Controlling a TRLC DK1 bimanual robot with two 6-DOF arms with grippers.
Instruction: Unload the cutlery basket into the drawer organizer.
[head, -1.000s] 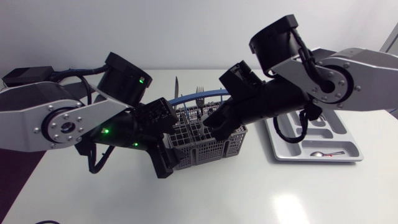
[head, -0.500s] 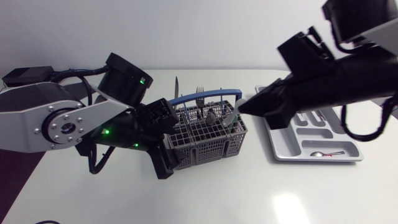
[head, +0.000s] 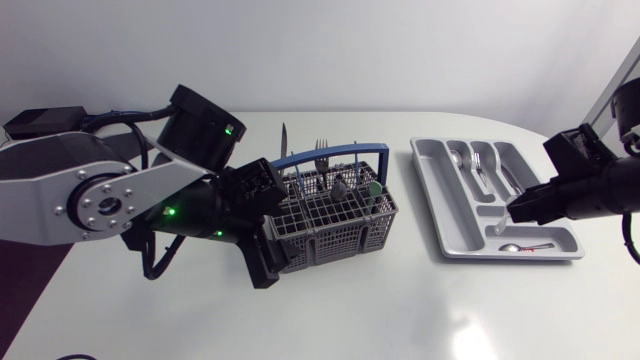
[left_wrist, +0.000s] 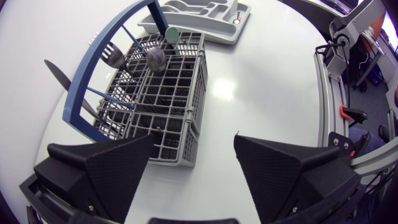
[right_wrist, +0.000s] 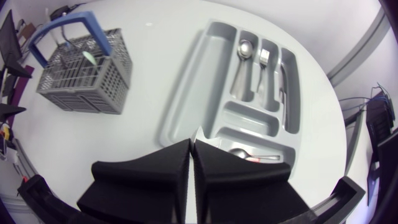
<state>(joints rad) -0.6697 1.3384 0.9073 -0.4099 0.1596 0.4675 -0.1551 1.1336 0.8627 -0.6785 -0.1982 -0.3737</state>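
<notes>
The grey cutlery basket (head: 340, 222) with its blue handle (head: 330, 153) stands mid-table, holding a knife (head: 283, 140), a fork (head: 320, 150) and a green-tipped piece (head: 372, 187). My left gripper (head: 268, 235) is open at the basket's left end; the basket's near corner (left_wrist: 180, 146) lies between its fingers (left_wrist: 106, 174). The grey drawer organizer (head: 440, 215) lies at the right. My right gripper (head: 512, 212) hovers over its front part, shut on a thin silver piece of cutlery (right_wrist: 198, 134) that sticks out past the fingertips.
In the organizer's (right_wrist: 186, 93) long slots lie a spoon (right_wrist: 244, 50), a fork (right_wrist: 264, 56) and a knife (right_wrist: 283, 87); a small spoon (head: 525, 246) lies in the front slot. Bare white table surrounds basket and organizer.
My right arm rose out of the basket and swung right to above the organizer, carrying the thin piece. The left arm and the basket stayed put.
</notes>
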